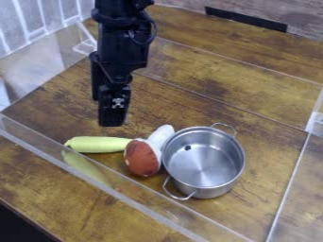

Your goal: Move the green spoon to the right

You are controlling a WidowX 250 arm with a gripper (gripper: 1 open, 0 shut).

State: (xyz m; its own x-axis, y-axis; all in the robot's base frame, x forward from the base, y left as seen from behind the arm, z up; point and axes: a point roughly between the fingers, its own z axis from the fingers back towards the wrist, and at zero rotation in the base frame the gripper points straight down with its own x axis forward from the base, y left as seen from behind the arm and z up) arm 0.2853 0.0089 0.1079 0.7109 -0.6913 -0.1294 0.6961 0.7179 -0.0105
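Observation:
The green spoon (98,144) lies on the wooden table at the front left. Its yellow-green handle shows, while its right end runs in behind the toy mushroom (143,157) and the bowl is hidden there. My gripper (112,115) hangs pointing down just above and behind the handle, apart from it. It is turned edge-on to the camera, so one finger (113,102) stands in front of the other. It is open and holds nothing.
A steel pot (205,161) with two small handles stands right of the mushroom, close against it. A clear low wall (76,170) borders the table's front and left edges. Bare wood lies behind and to the right of the pot.

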